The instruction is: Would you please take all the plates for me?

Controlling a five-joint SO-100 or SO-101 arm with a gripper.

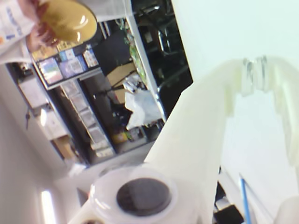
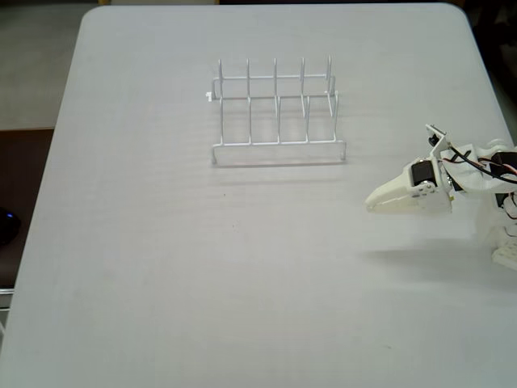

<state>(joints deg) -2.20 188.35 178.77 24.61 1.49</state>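
Closest to the wrist cam I saw the gripper [image 1: 261, 88], white fingers [image 1: 196, 140] filling the right half, tips meeting near the top, pinching nothing. Top left corner showed a yellow plate [image 1: 67, 18] held by a person's hand [image 1: 39, 32], far behind, against a cluttered room. Fixed view next: gripper [image 2: 373, 202] sat at the right edge over the white table [image 2: 161, 283], jaws together, empty, nose aimed left. White wire rack [image 2: 276, 113] stood upright near the table's far side, well apart from the gripper, no plates in its slots or on the table.
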